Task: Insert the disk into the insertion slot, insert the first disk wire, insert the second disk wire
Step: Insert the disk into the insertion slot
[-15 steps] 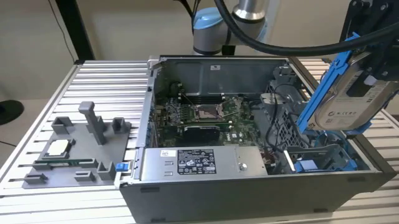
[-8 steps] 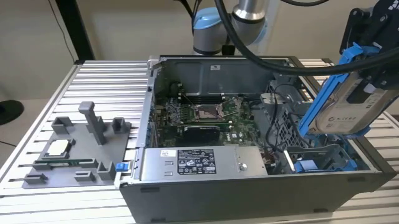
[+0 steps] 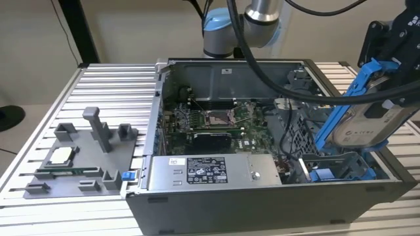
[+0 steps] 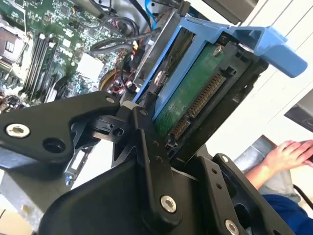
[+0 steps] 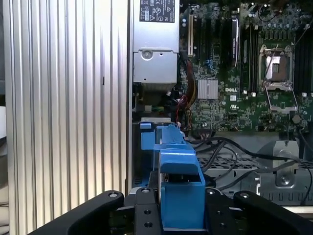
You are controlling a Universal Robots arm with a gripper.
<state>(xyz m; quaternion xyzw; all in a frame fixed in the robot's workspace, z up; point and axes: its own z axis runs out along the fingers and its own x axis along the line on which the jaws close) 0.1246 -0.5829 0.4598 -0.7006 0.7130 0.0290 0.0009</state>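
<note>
My gripper (image 3: 388,96) is shut on the disk (image 3: 364,125), a silver drive in a bright blue carrier frame. It hangs tilted above the case's corner at the exterior view's right. The second wrist view shows the disk's green board and connector (image 4: 195,98) between my black fingers (image 4: 146,142). In the first wrist view the blue carrier (image 5: 176,176) sits between the jaws. Below the disk is the insertion slot (image 3: 335,169), a grey cage with blue rails, and the disk is apart from it. Black cables (image 5: 230,156) lie beside the cage; I cannot tell which are the disk wires.
The open computer case holds the motherboard (image 3: 217,123) and a grey power-supply box (image 3: 210,172). A grey fixture tray (image 3: 78,157) rests on the slatted metal table (image 3: 111,88) at the exterior view's left. A person's hand (image 4: 288,152) rests beyond the case.
</note>
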